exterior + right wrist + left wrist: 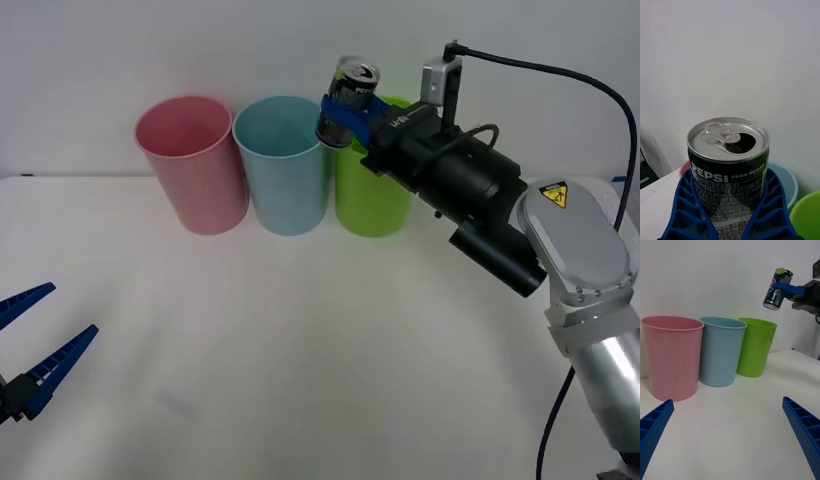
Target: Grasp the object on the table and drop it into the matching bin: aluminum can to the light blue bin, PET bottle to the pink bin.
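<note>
The aluminum can [348, 98], dark grey with a silver pull-tab top [728, 138], hangs in the air, slightly tilted. My right gripper [343, 116] is shut on its sides with blue fingers [769, 204]. The can is higher than the bin rims, about where the light blue bin [285, 165] meets the green bin beside it. In the left wrist view the can [777, 289] hangs over the green bin's far side. The pink bin [192, 165] stands left of the blue one. My left gripper [35, 355] hovers open over the white table [300, 350] at the near left.
A lime green bin [372, 205] stands right of the light blue bin, partly behind my right arm [480, 195]. The three bins form a row at the table's back edge against a white wall. A black cable loops above the right arm.
</note>
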Available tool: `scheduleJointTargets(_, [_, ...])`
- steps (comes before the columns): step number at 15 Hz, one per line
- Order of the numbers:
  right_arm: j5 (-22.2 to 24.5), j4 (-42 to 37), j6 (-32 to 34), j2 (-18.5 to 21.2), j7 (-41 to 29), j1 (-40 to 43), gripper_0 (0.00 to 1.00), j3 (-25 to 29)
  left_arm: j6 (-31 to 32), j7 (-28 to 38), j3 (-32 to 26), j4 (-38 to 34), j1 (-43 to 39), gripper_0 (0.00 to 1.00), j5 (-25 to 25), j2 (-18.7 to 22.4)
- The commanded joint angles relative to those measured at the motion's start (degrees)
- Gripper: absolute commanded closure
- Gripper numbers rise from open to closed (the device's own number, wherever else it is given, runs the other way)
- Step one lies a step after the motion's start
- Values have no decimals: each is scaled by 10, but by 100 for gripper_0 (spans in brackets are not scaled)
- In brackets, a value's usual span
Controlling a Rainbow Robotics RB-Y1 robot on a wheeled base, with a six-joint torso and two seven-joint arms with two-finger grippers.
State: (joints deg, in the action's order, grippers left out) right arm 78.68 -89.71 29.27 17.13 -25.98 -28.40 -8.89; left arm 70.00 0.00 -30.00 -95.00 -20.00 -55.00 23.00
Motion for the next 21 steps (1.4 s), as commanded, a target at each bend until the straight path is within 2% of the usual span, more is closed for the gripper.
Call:
scheduleJointTargets(1, [26, 74, -38, -42, 3, -58, 100, 0, 0, 0, 0, 0, 0, 0, 0, 0])
scheduleJointTargets(6, [50, 198, -113, -104, 17, -148, 100, -2, 0, 0, 0, 0, 0, 0, 0, 0])
scheduleJointTargets(12, [52, 298, -180, -139, 34, -215, 100, -15, 0, 0, 0, 0, 0, 0, 0, 0])
scheduleJointTargets(21, [52, 319, -186, -143, 44, -230, 100, -19, 0, 0, 0, 0, 0, 0, 0, 0])
